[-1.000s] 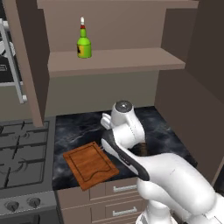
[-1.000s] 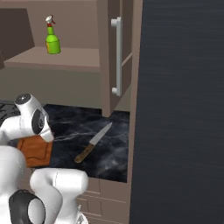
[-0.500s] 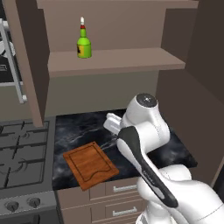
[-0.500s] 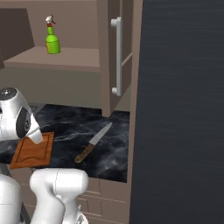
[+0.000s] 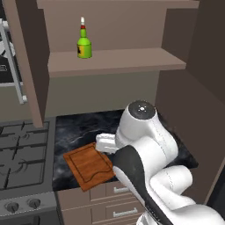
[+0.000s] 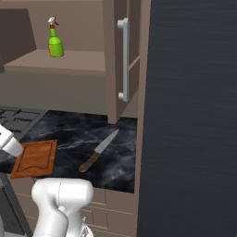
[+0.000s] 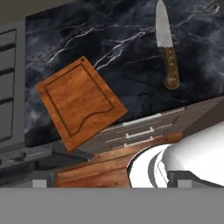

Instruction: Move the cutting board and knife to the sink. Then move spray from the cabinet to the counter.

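Arm folded low, hand (image 5: 102, 143) open.

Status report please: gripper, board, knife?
Gripper open, holding nothing. Board and knife lie apart on the counter. Spray on cabinet shelf.

A kitchen: gas stove (image 5: 22, 149), marble counter (image 6: 115, 157), wall cabinet (image 5: 114, 61).

- The arm (image 5: 145, 145) has moved toward the board (image 5: 90, 165) and nearer the cameras.
- More of the board now shows.
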Robot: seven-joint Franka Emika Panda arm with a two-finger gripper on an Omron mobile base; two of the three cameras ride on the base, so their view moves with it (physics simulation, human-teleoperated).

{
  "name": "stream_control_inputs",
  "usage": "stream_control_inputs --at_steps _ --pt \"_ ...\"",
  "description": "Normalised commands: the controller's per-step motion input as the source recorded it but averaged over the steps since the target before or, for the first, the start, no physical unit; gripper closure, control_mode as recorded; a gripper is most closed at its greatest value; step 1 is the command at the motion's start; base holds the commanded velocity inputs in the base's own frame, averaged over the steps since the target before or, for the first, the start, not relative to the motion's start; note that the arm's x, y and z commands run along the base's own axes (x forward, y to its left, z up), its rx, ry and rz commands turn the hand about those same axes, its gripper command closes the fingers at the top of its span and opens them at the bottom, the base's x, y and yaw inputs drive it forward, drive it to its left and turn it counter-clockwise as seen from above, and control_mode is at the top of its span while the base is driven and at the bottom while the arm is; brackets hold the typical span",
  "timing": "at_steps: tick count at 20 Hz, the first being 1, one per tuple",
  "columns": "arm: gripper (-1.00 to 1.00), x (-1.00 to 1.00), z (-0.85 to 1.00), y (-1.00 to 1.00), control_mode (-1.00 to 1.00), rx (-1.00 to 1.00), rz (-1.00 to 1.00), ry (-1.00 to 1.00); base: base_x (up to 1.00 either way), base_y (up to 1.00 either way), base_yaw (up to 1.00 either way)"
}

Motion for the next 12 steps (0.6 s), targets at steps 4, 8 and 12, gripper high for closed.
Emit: stream_control_inputs --at_steps 4,8,12 --pt "-1.0 -0.58 0.27 0.48 -1.0 -0.44 0.18 -0.05 0.0 0.0 0.0" --pt "-1.0 -0.28 0.03 0.32 -1.0 -0.45 0.14 0.0 0.0 0.0 0.0" --pt "-1.0 -0.25 -0.01 0.16 -1.0 -0.37 0.11 0.0 0.0 0.0 0.0"
